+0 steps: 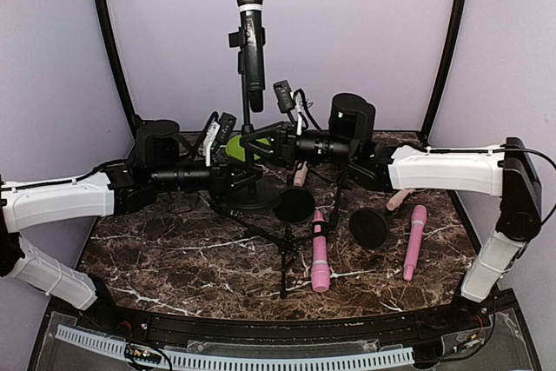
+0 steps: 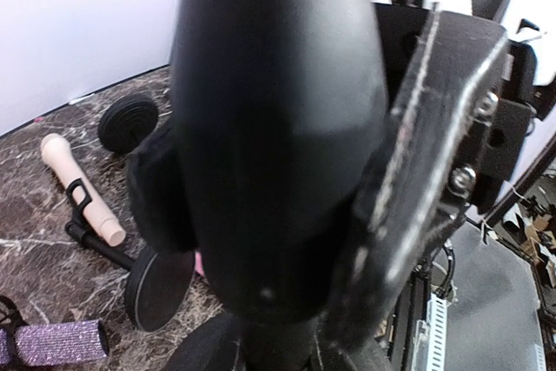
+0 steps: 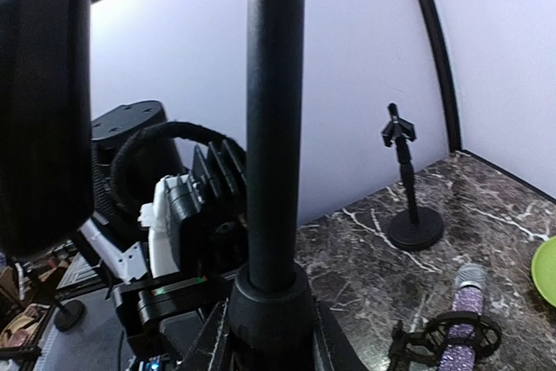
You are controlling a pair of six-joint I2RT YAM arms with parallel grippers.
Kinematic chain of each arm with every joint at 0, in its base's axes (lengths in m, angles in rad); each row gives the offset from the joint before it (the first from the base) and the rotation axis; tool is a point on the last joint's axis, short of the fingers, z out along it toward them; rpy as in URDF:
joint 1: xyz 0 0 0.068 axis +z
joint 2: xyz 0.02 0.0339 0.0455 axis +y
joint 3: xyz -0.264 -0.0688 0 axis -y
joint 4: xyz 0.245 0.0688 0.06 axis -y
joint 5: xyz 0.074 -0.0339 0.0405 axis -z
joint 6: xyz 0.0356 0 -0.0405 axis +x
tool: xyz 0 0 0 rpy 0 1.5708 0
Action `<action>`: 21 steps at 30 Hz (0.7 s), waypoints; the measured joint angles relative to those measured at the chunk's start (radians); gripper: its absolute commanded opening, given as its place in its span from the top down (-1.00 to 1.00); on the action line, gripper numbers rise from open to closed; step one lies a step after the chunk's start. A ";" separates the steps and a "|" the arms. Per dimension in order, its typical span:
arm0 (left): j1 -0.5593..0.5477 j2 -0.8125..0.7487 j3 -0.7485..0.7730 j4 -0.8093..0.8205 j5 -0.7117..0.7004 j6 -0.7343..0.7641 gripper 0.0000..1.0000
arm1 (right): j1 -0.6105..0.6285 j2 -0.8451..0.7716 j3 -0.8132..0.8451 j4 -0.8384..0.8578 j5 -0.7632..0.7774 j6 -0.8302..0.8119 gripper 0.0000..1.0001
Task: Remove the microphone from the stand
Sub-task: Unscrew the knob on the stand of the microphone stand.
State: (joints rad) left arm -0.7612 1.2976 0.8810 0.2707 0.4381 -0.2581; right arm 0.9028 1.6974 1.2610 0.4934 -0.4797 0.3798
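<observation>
Near edge: white ribbed cable strip (image 1: 261, 359) along the front rail, with an arm base at either end.

Worktop (image 1: 174, 258): dark marble pattern with white veining. Loose on it: pink microphone (image 1: 320, 254) near centre, second pink microphone (image 1: 414, 241) to the right, black disc (image 1: 369, 228) between the two.

Mid-worktop: left hand (image 1: 236, 167) pressed together on a thick black part of the stand (image 1: 247, 121), low down. Right hand (image 1: 265, 143) pinching the thick black collar on the stand's pole from the opposite side, close by the left.

Higher up: black microphone (image 1: 250, 32) with a pale band, upright in the clip at the stand's top. Well above both hands, touched by neither.

Judgement: stand braced and nothing more, removal not begun. Left to do: free one hand, bring it up to the microphone body, and lift it out of the clip while the other hand steadies the pole.

Far side: lime-green plate (image 1: 233, 150) just behind the stand. Pale lilac backdrop (image 1: 365, 32) on three sides, with black curved frame bars (image 1: 109, 41) at the rear corners.
</observation>
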 measured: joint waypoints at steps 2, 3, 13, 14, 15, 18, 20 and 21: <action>0.001 -0.015 -0.008 0.019 0.052 0.000 1.00 | -0.006 -0.007 -0.004 0.026 -0.065 0.022 1.00; 0.003 -0.022 -0.010 0.029 0.081 0.000 1.00 | -0.008 -0.009 -0.004 0.042 -0.098 0.032 1.00; 0.010 -0.038 -0.035 0.119 0.294 -0.013 1.00 | -0.017 -0.016 0.010 0.090 -0.310 0.090 0.80; 0.010 -0.039 -0.037 0.124 0.303 -0.014 1.00 | -0.017 -0.016 0.010 0.089 -0.316 0.091 0.62; 0.010 -0.039 -0.039 0.125 0.306 -0.014 1.00 | -0.017 -0.016 0.010 0.089 -0.319 0.092 0.48; 0.011 -0.039 -0.039 0.124 0.300 -0.014 1.00 | -0.018 -0.017 0.010 0.087 -0.314 0.097 0.17; 0.017 -0.046 -0.039 0.103 0.284 -0.009 1.00 | -0.031 -0.026 0.007 0.086 -0.300 0.098 -0.06; 0.023 -0.053 -0.039 0.090 0.270 -0.006 1.00 | -0.043 -0.035 0.004 0.090 -0.289 0.105 -0.15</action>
State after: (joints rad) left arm -0.7383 1.2449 0.8425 0.3611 0.7078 -0.2646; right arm 0.8593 1.6627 1.2648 0.5838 -0.7685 0.4850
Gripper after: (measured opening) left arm 0.174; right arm 0.445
